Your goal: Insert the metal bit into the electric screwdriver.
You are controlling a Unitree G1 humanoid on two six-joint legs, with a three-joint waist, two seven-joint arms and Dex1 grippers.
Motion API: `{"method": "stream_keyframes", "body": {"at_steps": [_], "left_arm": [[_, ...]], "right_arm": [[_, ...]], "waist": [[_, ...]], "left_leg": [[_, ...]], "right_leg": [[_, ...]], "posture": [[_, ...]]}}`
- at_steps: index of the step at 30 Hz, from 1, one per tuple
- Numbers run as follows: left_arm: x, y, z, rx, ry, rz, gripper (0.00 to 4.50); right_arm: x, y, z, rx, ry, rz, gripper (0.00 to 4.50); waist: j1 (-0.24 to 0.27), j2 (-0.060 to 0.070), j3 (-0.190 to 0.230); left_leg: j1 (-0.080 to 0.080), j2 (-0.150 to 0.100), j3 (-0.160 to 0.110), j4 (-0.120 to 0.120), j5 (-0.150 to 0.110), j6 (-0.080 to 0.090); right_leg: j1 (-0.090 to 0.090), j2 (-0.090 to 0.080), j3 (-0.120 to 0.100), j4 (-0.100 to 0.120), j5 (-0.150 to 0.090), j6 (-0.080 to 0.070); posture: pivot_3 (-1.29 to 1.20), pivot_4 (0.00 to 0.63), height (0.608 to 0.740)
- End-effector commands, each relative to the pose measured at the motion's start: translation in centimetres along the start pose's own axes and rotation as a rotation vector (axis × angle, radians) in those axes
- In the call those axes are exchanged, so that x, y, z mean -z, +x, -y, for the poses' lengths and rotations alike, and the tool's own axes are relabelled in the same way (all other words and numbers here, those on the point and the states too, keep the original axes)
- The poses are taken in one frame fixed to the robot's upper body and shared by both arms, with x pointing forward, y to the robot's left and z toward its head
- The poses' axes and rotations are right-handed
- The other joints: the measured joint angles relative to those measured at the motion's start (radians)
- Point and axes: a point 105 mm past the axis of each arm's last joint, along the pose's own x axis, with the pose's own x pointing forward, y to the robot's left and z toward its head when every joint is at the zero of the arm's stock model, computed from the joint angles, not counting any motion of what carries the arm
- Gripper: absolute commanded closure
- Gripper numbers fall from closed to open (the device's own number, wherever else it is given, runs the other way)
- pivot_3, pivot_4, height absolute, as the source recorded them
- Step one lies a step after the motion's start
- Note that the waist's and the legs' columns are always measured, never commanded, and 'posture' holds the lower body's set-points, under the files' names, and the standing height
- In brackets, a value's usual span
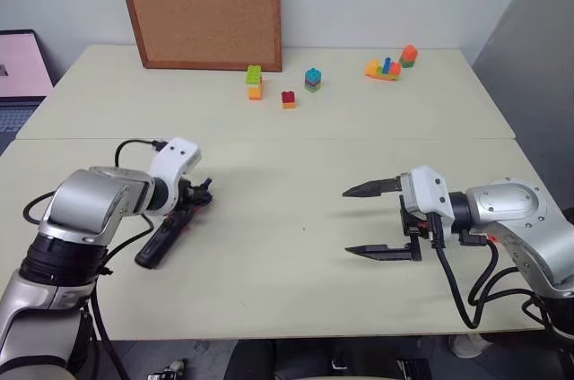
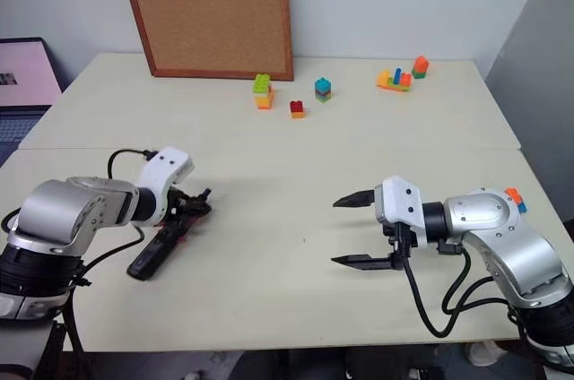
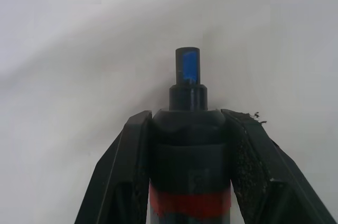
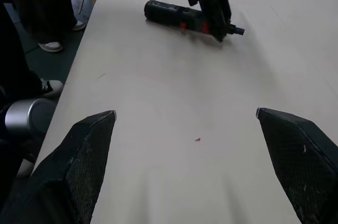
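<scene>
In the left eye view the left gripper [image 1: 193, 196], at lower left of the frame, is clamped around the front end of the electric screwdriver [image 1: 164, 238], whose dark body slants down toward the bottom edge over the pale surface [image 1: 296, 129]. The forearm reaches in from the lower-left corner with the wrist bent down onto the tool. At lower right, the right gripper [image 1: 370, 220] hangs with its fingers spread wide, holding nothing and pointing toward frame centre. I cannot make out the metal bit anywhere here. Toy bricks [image 1: 255, 82] sit near a cork board [image 1: 202, 5] at the top.

The left wrist view shows both fingers [image 3: 124, 171] pressed against the screwdriver just above its red band, the narrow tip [image 3: 187, 71] projecting past them.

The right wrist view, past the spread fingers [image 4: 87, 145], shows the grasped tool at the top of the frame.

To do this step well, the grip should stay firm near the tip and the tool should be lifted and turned so its socket faces the free gripper, which must fetch the bit first.
</scene>
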Motion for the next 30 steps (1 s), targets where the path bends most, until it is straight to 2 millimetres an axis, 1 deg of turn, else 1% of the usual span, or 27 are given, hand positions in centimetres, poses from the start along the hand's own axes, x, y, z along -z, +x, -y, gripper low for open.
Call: {"method": "stream_keyframes", "body": {"at_steps": [1,6,9,12,16,19,21,23,27,30], "left_arm": [[-3.4,-1.0,0.9,0.009,0.078,0.131,2.84],[-5.7,-0.9,2.6,0.07,0.085,0.225,2.84],[-7.8,-0.9,4.0,0.139,0.08,0.321,2.84],[-9.3,-0.8,5.2,0.193,0.084,0.398,2.84],[-11.1,-0.5,7.8,0.279,0.118,0.532,2.84],[-11.8,0.1,9.6,0.32,0.113,0.62,2.84],[-12.2,0.7,11.2,0.34,0.129,0.706,2.84],[-12.5,1.1,12.2,0.343,0.128,0.771,2.84],[-12.4,1.8,13.3,0.331,0.129,0.855,2.84],[-12.4,2.0,13.6,0.321,0.1,0.904,2.84]], "right_arm": [[-0.6,-0.8,0.4,0.044,-0.017,0.013,0.0],[-0.6,-1.6,1.0,0.099,-0.007,0.004,0.0],[-0.7,-2.6,1.3,0.151,-0.002,-0.012,0.0],[-0.8,-3.3,1.4,0.181,0.0,-0.026,0.0],[-0.8,-4.3,1.3,0.227,0.015,-0.051,0.0],[-0.7,-4.7,1.4,0.264,0.017,-0.062,0.0],[-0.8,-4.7,1.3,0.281,0.02,-0.059,0.0],[-0.9,-4.7,1.1,0.287,0.023,-0.058,0.0],[-0.8,-4.5,0.9,0.292,0.025,-0.061,0.0],[-0.8,-4.4,0.9,0.296,0.02,-0.066,0.0]], "waist": [[0.001,0.0,0.0],[0.002,0.0,0.0],[0.002,0.0,0.0],[0.002,0.0,0.0],[0.002,0.0,0.0],[0.003,0.0,0.0],[0.003,0.0,0.0],[0.002,0.0,0.0],[0.002,0.0,0.0],[0.002,0.0,0.0]], "left_leg": [[0.0,0.0,0.0,0.0,0.0,0.0],[0.0,0.0,0.0,0.0,0.0,0.0],[0.0,0.0,0.0,0.0,0.0,0.0],[0.0,0.0,0.0,0.0,0.0,0.0],[0.0,0.0,0.001,0.0,0.0,0.0],[0.0,0.0,0.001,0.0,0.0,0.0],[0.0,-0.001,0.001,0.001,0.0,0.0],[0.0,-0.001,0.001,0.001,0.0,-0.001],[0.001,-0.001,0.001,0.001,0.0,-0.001],[0.001,-0.001,0.002,0.001,0.0,0.0]], "right_leg": [[0.0,0.0,0.0,0.0,0.0,0.0],[0.0,0.0,0.0,0.0,0.0,0.0],[0.0,0.0,0.0,0.0,0.0,0.0],[0.0,0.0,0.0,0.0,0.0,0.0],[0.0,0.0,0.001,0.0,0.0,0.0],[0.0,0.0,0.001,0.0,0.0,0.0],[0.001,-0.001,0.001,0.0,0.0,0.0],[0.001,-0.001,0.001,0.0,0.001,0.0],[0.001,0.0,0.001,0.0,0.001,0.0],[0.002,0.0,0.001,0.0,0.001,0.001]], "posture": [[0.0,0.15,0.74],[0.0,0.15,0.74],[0.0,0.15,0.74],[0.0,0.15,0.74],[0.0,0.15,0.74],[0.0,0.15,0.74],[0.0,0.15,0.74],[0.0,0.15,0.74],[0.0,0.15,0.74],[0.0,0.15,0.74]]}}
